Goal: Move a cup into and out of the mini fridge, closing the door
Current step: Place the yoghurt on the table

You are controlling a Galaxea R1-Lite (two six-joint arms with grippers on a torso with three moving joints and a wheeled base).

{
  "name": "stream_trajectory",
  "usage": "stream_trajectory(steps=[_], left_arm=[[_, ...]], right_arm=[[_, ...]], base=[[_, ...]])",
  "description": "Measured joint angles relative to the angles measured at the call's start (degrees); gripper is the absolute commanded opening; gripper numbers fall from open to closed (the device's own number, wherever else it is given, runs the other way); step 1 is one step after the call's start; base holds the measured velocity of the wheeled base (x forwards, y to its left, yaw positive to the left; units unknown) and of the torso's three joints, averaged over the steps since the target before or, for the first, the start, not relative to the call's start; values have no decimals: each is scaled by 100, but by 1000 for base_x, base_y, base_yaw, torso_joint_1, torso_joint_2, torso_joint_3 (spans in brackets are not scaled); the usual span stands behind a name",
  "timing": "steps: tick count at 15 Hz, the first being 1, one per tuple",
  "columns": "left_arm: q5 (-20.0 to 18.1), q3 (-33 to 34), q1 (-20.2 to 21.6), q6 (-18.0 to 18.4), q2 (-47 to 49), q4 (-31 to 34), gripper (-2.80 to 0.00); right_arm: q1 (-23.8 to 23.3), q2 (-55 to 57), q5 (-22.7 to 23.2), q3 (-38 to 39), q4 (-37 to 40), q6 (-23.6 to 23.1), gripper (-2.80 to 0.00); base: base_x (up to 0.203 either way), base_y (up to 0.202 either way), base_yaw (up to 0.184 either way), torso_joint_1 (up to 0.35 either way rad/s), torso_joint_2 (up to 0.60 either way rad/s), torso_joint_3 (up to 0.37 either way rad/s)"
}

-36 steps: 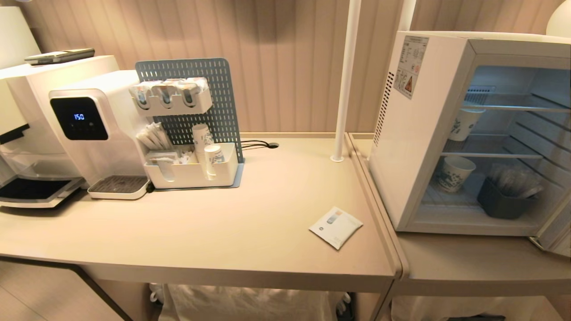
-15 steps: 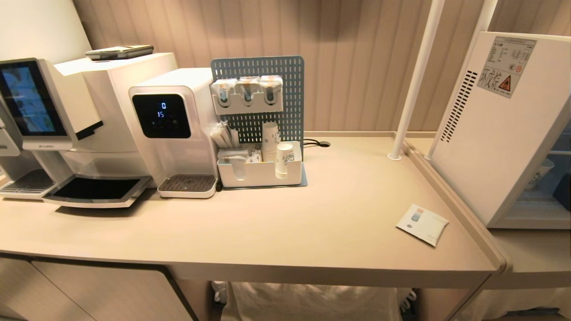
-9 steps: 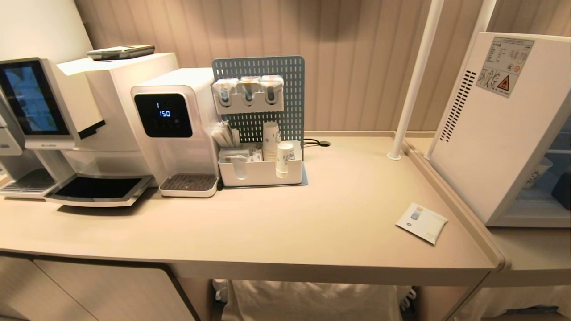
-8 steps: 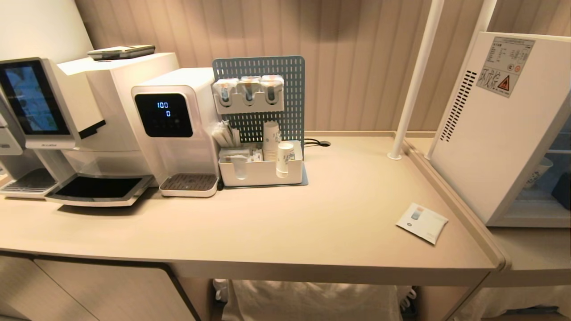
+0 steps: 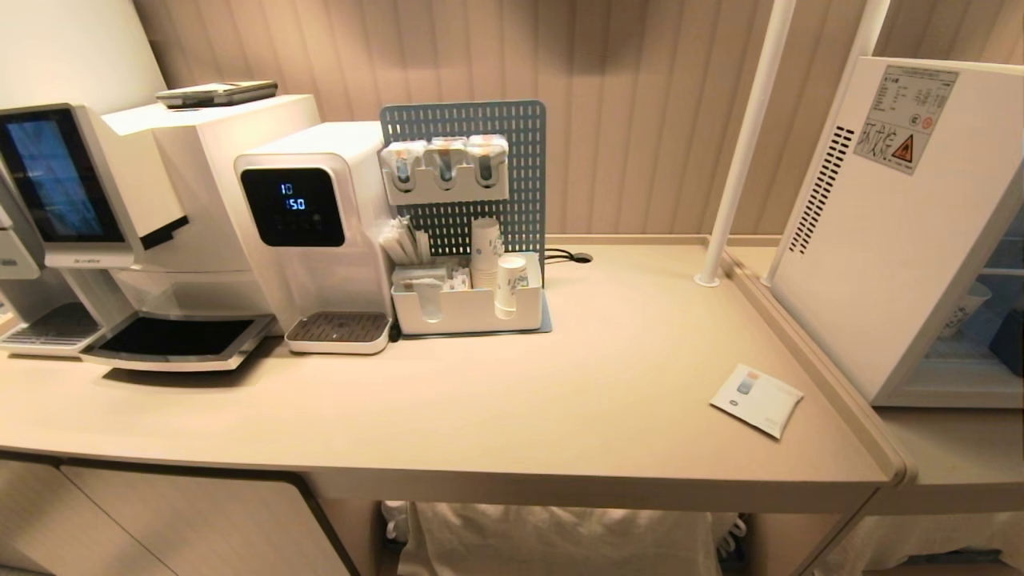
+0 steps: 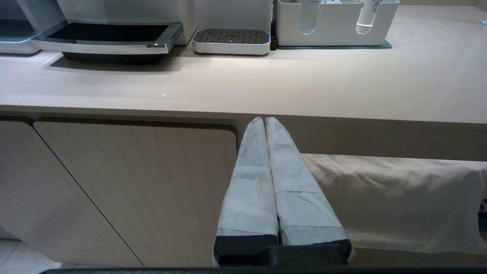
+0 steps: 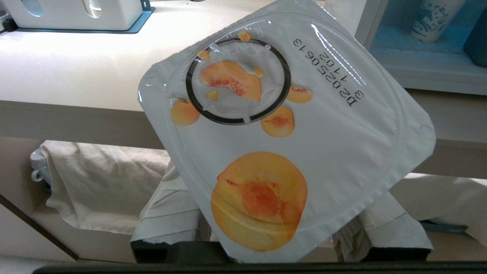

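Over on the far left of the counter stands a coffee machine with a lit screen, and beside it a white water dispenser showing blue digits. Next along is a white organiser tray backed by a blue pegboard, with patterned paper cups standing in it. Further right a small flat sachet lies near the counter's right edge, well apart from the tray.

Neither arm reaches above the counter. The left gripper hangs low in front of the counter's front edge, above a cabinet door, its two wrapped fingers pressed together with nothing between them. The right gripper sits at much the same low level, and its fingers are spread on either side of the cup, whose sealed foil top with peach pictures faces the wrist camera; I would say it is clamped there, though the contact itself is hidden behind the lid.

At the far right the mini fridge shows its white vented side, with a sliver of open interior and a patterned cup on a shelf; the door is out of sight.
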Motion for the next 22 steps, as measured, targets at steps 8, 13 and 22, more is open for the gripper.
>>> stream_trajectory(steps=[8,13,22], left_arm=[[-1,0,0,1,0,0,-280],[2,0,0,-2,0,1,-280],[10,0,0,-17,0,0,-280]], right_arm=[[4,593,424,-1132,191,473,-280],[17,3430,1213,-1679,-704,661,-280],[44,10233,346,-1696,-6590,853,-280]], base=[[0,0,0,0,0,0],[0,0,0,0,0,0],[0,0,0,0,0,0]])
